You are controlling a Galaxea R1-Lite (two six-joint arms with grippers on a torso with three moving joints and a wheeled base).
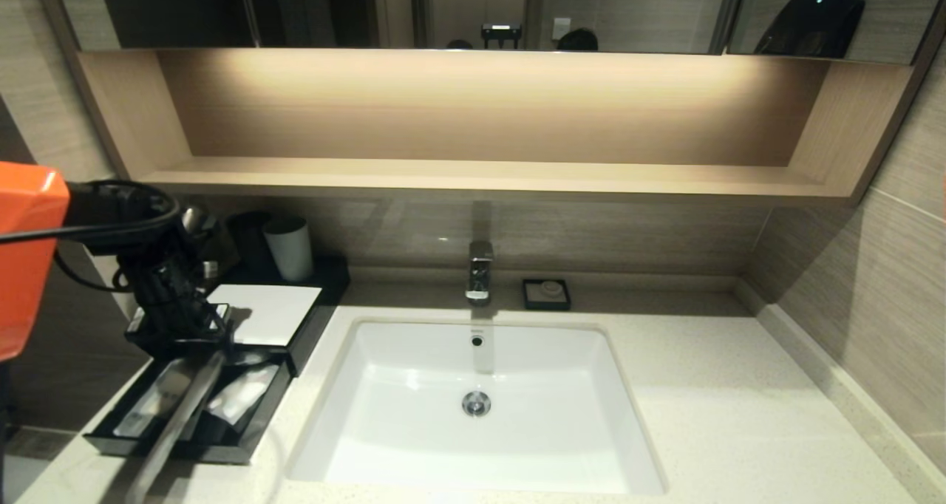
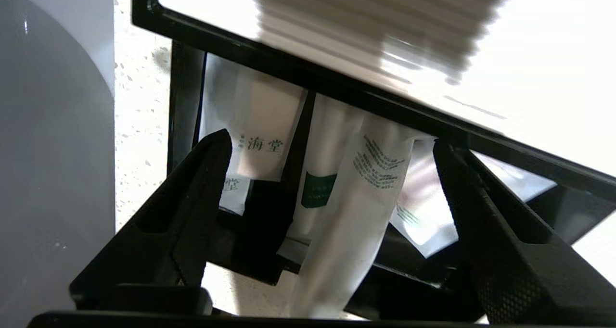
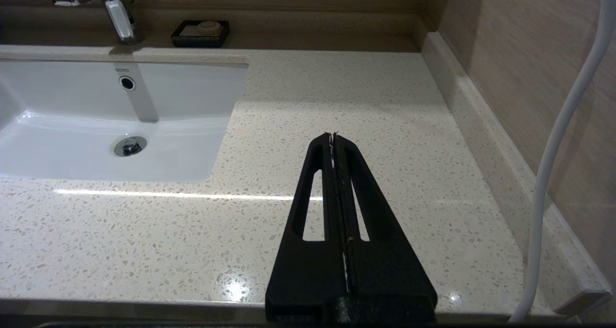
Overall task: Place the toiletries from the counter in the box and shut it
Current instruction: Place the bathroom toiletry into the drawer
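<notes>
Fingers of my left gripper (image 2: 332, 193) are spread wide above the open drawer of the box (image 1: 188, 415) at the counter's (image 1: 702, 415) near left. Both toiletries (image 2: 346, 208) lie in the drawer, apparently released. My right gripper (image 3: 334, 140) hovers clenched over the right countertop.

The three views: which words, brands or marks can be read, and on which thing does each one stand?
"海堂": on the short white sachet in the black box's pulled-out drawer, left wrist view.
"堂": on a second white sachet under it, partly hidden.
"TOTO": on the white sunken sink, above its overflow hole, right wrist view.
Green mark on the long slim clear-wrapped packet: its lettering is too small to read.
Fine print on the other long packet: too small to read.
</notes>
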